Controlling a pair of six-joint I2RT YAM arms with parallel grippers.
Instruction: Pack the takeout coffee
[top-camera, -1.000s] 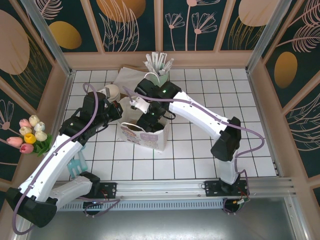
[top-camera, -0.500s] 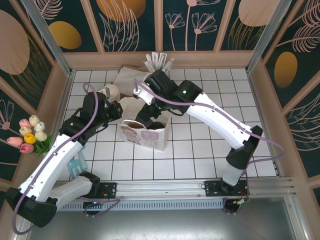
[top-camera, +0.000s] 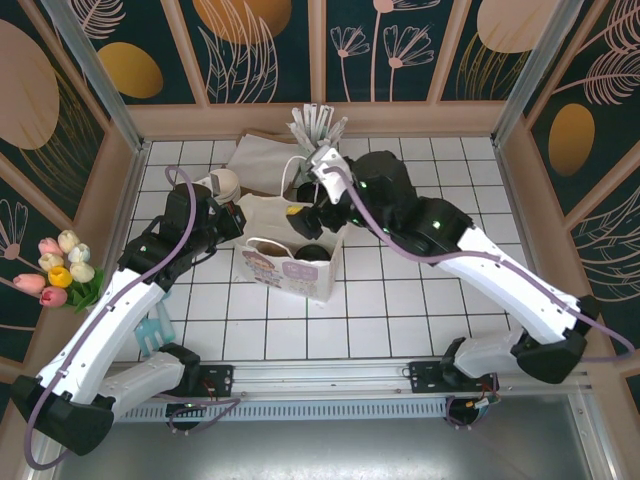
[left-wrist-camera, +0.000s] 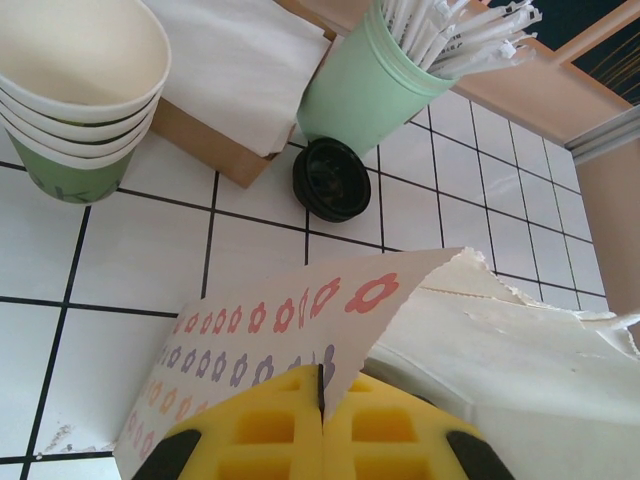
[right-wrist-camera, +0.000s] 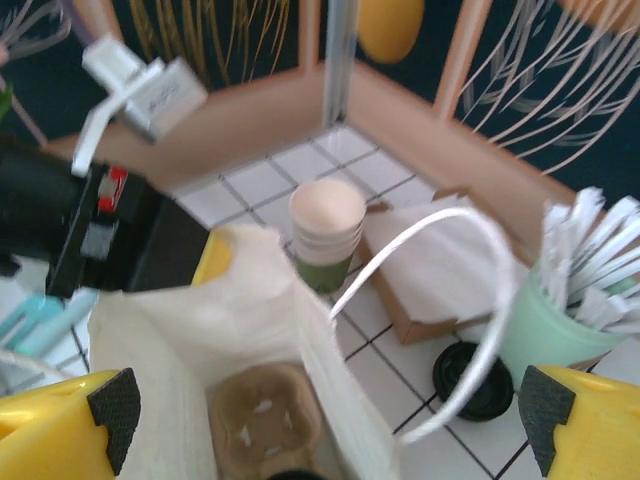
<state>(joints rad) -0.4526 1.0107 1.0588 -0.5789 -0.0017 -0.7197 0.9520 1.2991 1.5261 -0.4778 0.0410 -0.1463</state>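
Right gripper (right-wrist-camera: 325, 415) has risen clear of the white flower-printed paper bag (top-camera: 290, 272) and hangs over its mouth, jaws wide and empty. Directly beneath it, inside the bag, sits the small paper cup with round black plastic lid (top-camera: 312, 250). Beyond, the left gripper (left-wrist-camera: 320, 400) pinches the bag's wall. Placement appears complete.

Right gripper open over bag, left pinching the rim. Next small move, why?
Probably lift the right gripper clear of the bag: its jaws are open and empty, and a dark round lid shows inside it, so packing looks done. The left gripper is shut on the rim.
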